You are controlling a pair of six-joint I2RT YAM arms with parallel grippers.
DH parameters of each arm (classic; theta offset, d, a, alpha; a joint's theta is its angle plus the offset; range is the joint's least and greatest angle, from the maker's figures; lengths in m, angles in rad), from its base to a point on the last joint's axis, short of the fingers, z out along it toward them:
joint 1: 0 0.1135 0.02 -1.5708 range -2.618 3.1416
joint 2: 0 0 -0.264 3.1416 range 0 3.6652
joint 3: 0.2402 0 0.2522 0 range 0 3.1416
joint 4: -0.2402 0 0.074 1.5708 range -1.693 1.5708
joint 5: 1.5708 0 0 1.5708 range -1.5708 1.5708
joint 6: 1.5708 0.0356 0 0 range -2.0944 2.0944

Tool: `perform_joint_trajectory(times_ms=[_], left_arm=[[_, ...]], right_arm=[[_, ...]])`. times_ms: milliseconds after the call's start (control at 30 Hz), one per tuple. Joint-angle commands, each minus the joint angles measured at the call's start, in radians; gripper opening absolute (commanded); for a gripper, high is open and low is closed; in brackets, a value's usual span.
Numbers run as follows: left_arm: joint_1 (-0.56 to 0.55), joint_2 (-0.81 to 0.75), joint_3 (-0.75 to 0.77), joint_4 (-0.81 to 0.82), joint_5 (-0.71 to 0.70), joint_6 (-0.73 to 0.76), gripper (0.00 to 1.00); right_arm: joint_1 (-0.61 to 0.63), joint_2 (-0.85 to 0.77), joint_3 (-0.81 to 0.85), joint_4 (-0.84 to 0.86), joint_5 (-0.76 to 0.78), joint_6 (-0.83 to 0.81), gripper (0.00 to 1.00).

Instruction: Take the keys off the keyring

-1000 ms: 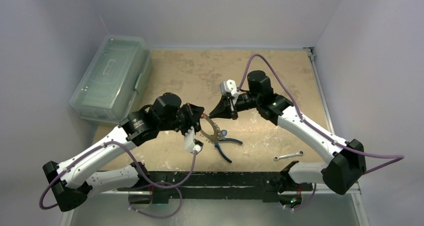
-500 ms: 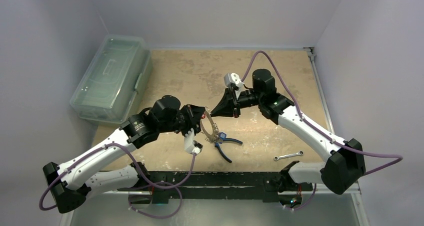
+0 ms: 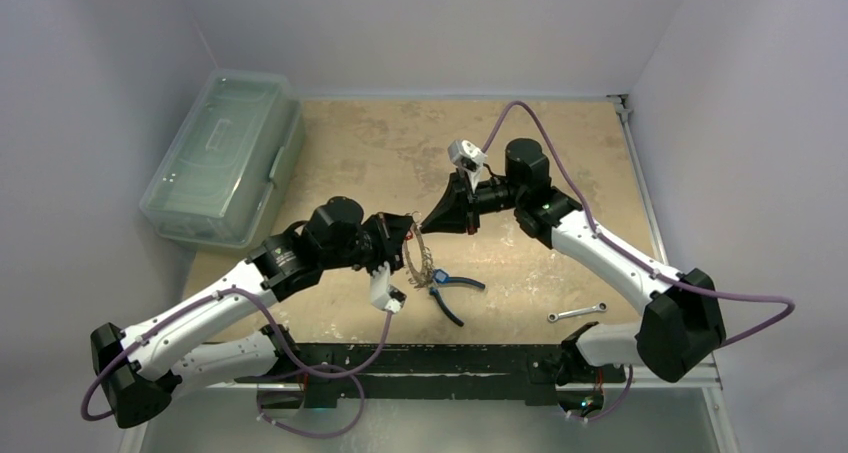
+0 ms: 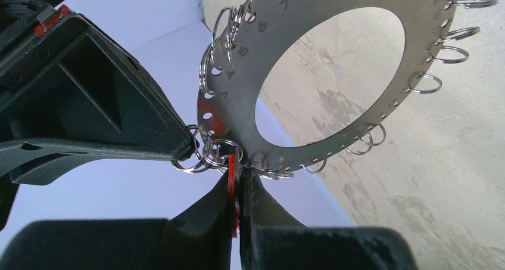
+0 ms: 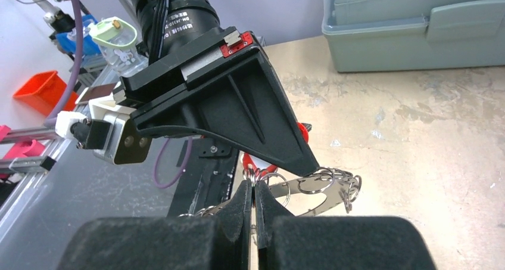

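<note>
The keyring (image 3: 420, 258) is a flat silver ring plate with numbered holes and several small split rings. It hangs on edge in the air between both grippers. My left gripper (image 3: 404, 233) is shut on a red tag (image 4: 231, 180) hooked at the plate's rim (image 4: 235, 100). My right gripper (image 3: 421, 229) is shut on a small split ring (image 5: 255, 177) at the same spot on the plate (image 5: 318, 201), tip to tip with the left gripper (image 5: 238, 115). I cannot make out any key blades.
Blue-handled pliers (image 3: 452, 289) lie on the table just under the keyring. A silver wrench (image 3: 578, 313) lies at the right front. A clear lidded box (image 3: 225, 153) stands at the back left and also shows in the right wrist view (image 5: 417, 25).
The keyring has swung from lying nearly flat to hanging on edge. The left gripper has moved slightly right and down, and the right wrist has rolled.
</note>
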Motion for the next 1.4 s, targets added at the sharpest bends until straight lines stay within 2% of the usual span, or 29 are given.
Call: perform_joint_trajectory(times_ms=[0, 233, 500, 600, 700, 1100, 1267, 1367], left_arm=[[0.0, -0.01, -0.03, -0.005, -0.046, 0.022, 0.0], [-0.002, -0.061, -0.138, 0.133, -0.085, 0.097, 0.0], [-0.019, -0.061, -0.173, 0.225, -0.137, 0.137, 0.0], [-0.026, -0.06, -0.169, 0.244, -0.146, 0.142, 0.0], [-0.029, -0.055, -0.132, 0.223, -0.154, 0.086, 0.0], [-0.029, -0.038, -0.036, 0.202, -0.187, -0.001, 0.0], [-0.03, -0.036, -0.002, 0.179, -0.158, -0.022, 0.0], [-0.029, -0.038, 0.009, 0.17, -0.123, -0.012, 0.0]], right_arm=[[-0.012, -0.017, 0.004, 0.153, -0.062, 0.107, 0.0], [-0.018, -0.01, -0.031, 0.326, -0.067, 0.283, 0.0], [-0.033, 0.015, -0.093, 0.624, -0.033, 0.565, 0.0], [-0.038, 0.016, -0.095, 0.613, -0.022, 0.563, 0.0], [-0.06, 0.012, -0.107, 0.611, -0.033, 0.551, 0.0], [-0.122, 0.009, -0.185, 0.791, -0.089, 0.628, 0.0], [-0.123, -0.002, -0.183, 0.714, -0.093, 0.544, 0.0], [-0.121, -0.007, -0.16, 0.596, -0.094, 0.449, 0.0]])
